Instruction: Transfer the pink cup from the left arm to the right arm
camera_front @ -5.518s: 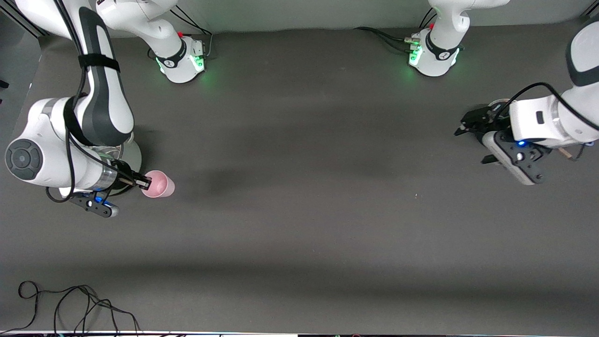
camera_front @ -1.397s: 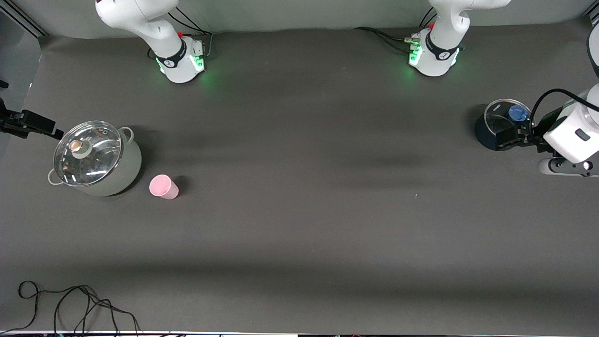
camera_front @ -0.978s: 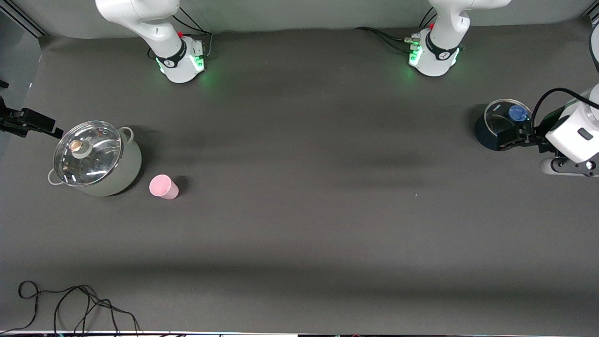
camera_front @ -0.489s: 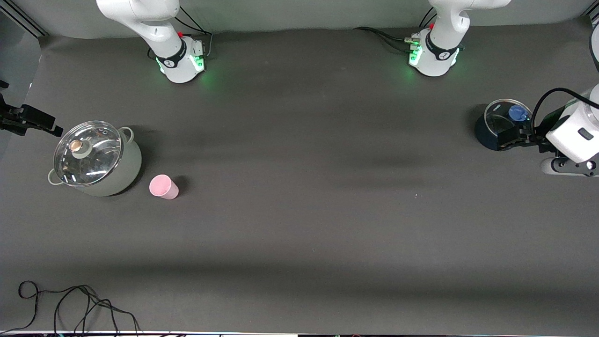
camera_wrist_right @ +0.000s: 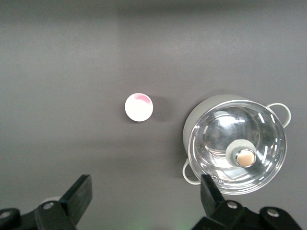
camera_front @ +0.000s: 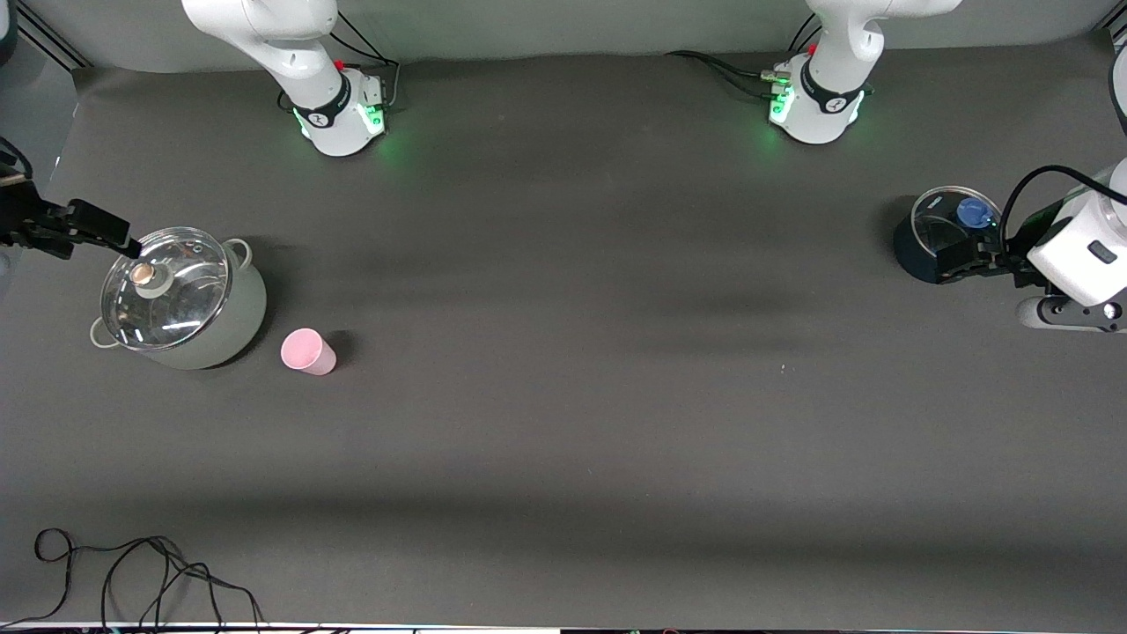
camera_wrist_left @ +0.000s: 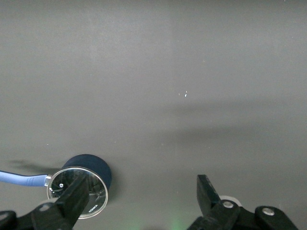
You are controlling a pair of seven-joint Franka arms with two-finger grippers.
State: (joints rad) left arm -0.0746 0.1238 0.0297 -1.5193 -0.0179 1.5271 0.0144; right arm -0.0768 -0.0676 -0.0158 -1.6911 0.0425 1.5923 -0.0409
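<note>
One small pale-pink plastic tumbler (camera_front: pixel 307 351) stood on table. Two pots counted: one pale grey-green metal pot (camera_front: pixel 231 324) with clear glass lid (camera_front: pixel 164 288) and round knob, one small dark saucepan (camera_front: pixel 916 251) with glass lid, blue knob and blue handle. Two lids, then, one per pot. Two white jointed robot arms: one left arm (camera_front: pixel 1081 251), one right arm (camera_front: pixel 280 35). Two black grippers: left gripper (camera_wrist_left: pixel 139 197), right gripper (camera_wrist_right: pixel 146 195). One loose tangle of black cable (camera_front: pixel 132 572) at table's edge nearest front camera.
</note>
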